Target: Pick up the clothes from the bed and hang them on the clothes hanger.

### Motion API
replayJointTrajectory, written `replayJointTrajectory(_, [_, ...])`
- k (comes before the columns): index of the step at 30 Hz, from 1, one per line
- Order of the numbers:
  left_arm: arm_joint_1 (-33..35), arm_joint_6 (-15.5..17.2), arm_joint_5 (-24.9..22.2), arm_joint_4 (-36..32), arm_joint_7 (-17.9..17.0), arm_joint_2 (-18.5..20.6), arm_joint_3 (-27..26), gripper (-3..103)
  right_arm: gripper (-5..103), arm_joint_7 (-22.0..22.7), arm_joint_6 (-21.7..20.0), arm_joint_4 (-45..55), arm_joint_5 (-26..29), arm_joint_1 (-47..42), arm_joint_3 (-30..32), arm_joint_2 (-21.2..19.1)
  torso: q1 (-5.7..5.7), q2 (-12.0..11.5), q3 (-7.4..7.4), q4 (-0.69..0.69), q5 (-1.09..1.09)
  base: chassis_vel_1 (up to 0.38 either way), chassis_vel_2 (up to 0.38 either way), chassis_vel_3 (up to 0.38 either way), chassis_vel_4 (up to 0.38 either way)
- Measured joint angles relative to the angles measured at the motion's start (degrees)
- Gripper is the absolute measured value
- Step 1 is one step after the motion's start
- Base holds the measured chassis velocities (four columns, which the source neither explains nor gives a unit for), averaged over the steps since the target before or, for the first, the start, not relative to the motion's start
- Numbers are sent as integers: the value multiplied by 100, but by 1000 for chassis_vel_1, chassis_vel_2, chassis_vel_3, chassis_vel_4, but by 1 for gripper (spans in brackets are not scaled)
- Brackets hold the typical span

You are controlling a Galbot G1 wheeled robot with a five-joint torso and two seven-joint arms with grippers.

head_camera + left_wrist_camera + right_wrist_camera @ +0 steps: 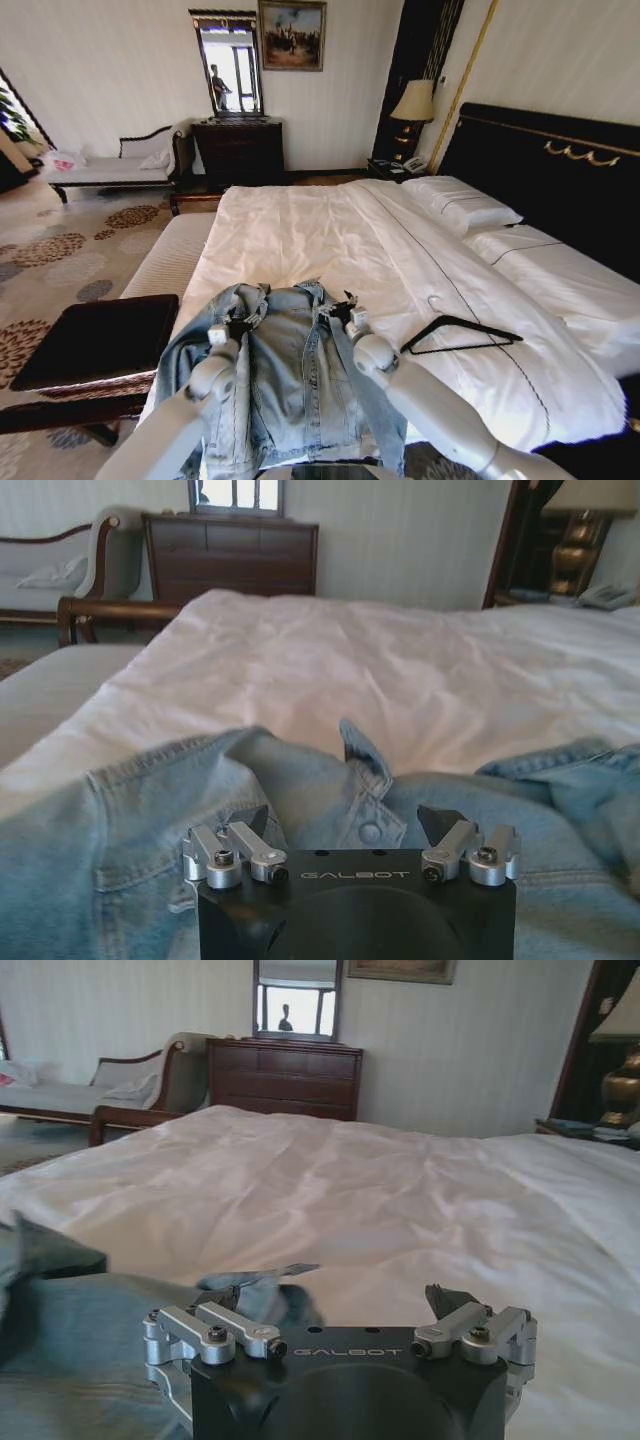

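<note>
The clothes, a faded-blue denim jacket [285, 375], lie spread at the foot of the bed [300, 235], collar toward the dresser. My left gripper [238, 326] hovers over the jacket's left shoulder, open; the left wrist view has the left gripper [350, 828] with denim [150, 820] just under its spread fingers. My right gripper [345, 312] stands open at the jacket's right shoulder; in the right wrist view the right gripper [340, 1302] has one fingertip at a denim edge [262, 1282]. The black clothes hanger [462, 335] lies flat on the sheet to the right of the jacket.
A dark low table [95, 340] stands left of the bed's foot, with a white cushioned bench [170, 255] beyond it. Pillows [470, 208] and the black headboard [560, 170] are at the right. A dresser [240, 150] and chaise lounge [110, 170] line the far wall.
</note>
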Motion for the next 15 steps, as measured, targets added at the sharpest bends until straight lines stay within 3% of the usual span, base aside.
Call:
replayJointTrajectory(6, [-573,43,87,892,-83,-330,454,84,100,4,106,66,-4,-110,183,-253,-2,0,-1,0,0,0,0,0,0])
replayJointTrajectory(9, [-657,43,111,1033,-81,-399,508,84,100,5,122,87,0,-138,216,-284,-2,0,-1,-1,0,0,0,0,0])
replayJointTrajectory(15, [-1106,-55,377,1634,174,-752,800,83,100,43,157,233,67,-226,337,-375,-2,0,-1,0,0,0,0,0,0])
